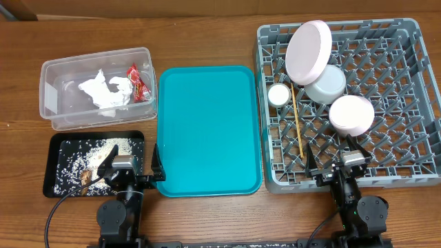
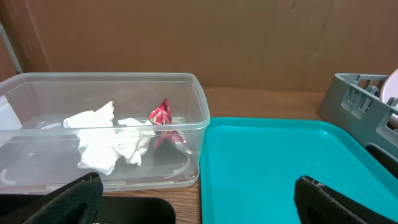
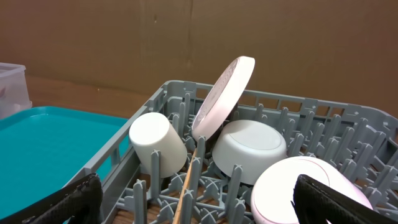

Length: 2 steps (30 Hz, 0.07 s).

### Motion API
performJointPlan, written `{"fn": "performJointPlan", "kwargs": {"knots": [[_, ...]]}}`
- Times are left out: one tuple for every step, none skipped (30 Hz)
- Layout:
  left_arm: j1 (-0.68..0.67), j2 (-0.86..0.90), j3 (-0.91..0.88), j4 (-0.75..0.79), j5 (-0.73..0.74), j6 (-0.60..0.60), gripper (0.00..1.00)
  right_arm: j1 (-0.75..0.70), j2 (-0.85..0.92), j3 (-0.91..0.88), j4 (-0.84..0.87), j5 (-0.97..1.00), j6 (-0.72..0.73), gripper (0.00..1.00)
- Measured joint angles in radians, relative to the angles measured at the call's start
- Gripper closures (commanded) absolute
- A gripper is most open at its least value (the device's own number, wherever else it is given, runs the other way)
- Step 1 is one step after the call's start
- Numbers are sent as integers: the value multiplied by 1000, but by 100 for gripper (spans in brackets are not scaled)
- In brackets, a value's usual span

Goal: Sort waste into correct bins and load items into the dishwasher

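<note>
Crumpled white napkins [image 1: 105, 91] and a red snack wrapper [image 1: 139, 81] lie in the clear tub [image 1: 52, 83]; they also show in the left wrist view [image 2: 102, 137] [image 2: 160, 115]. Rice scraps [image 1: 76, 162] lie in the black tray [image 1: 58, 189]. The grey dish rack [image 1: 406, 138] holds the pink plate [image 1: 308, 49], grey-white bowl [image 1: 326, 84], pink bowl [image 1: 351, 114], white cup [image 1: 279, 94] and chopsticks [image 1: 297, 120]. My left gripper [image 1: 138, 172] is open and empty at the tray's near edge. My right gripper [image 1: 341, 162] is open and empty at the rack's near edge.
A bare teal serving tray [image 1: 207, 131] lies between the bins and the rack on the wooden table. A brown cardboard wall [image 2: 249, 37] stands behind the table. The rack's upright pegs [image 3: 193, 180] stand close in front of my right fingers.
</note>
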Motion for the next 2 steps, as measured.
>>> {"fn": "performJointPlan", "kwargs": {"knots": [[0, 0, 0, 0, 0, 0, 0, 0, 0, 0, 0, 0, 0, 0], [0, 0, 0, 0, 0, 0, 0, 0, 0, 0, 0, 0, 0, 0]]}}
